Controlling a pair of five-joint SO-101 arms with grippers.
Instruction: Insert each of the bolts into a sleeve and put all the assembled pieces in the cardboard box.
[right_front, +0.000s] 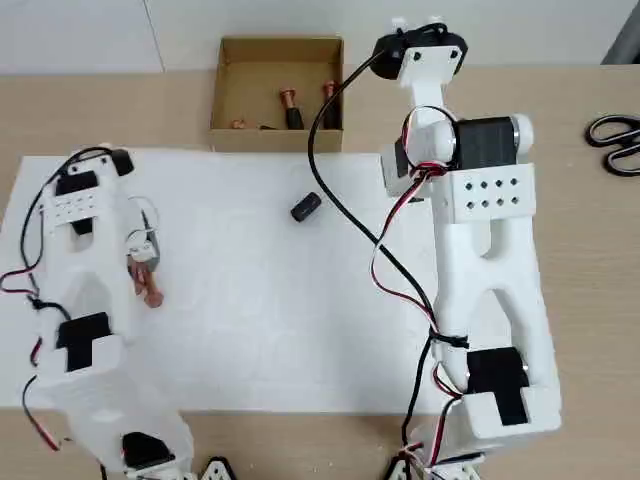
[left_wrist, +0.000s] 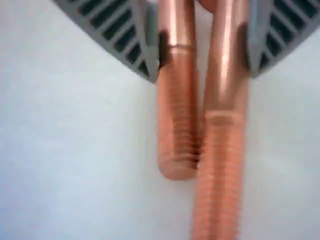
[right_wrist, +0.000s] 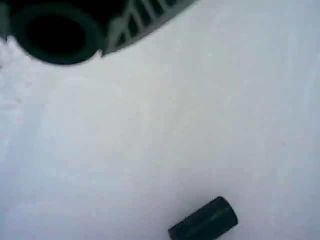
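Two copper bolts (left_wrist: 176, 125) lie side by side on the white mat, threaded ends pointing away from my left gripper (left_wrist: 202, 75). Its grey fingers (left_wrist: 125, 35) press on them from both sides, so it is shut on the pair. From above, these bolts (right_front: 150, 283) show at the mat's left side. My right gripper (right_wrist: 95, 35) is shut on a black sleeve (right_wrist: 55, 32) whose open bore faces the camera. A second black sleeve (right_front: 307, 208) lies loose on the mat below the cardboard box (right_front: 225, 95).
The box holds several copper-and-black assembled pieces (right_front: 292, 110). Scissors (right_front: 615, 140) rest on the wooden table at the far right. A black cable (right_front: 330, 190) from the right arm loops over the mat near the loose sleeve.
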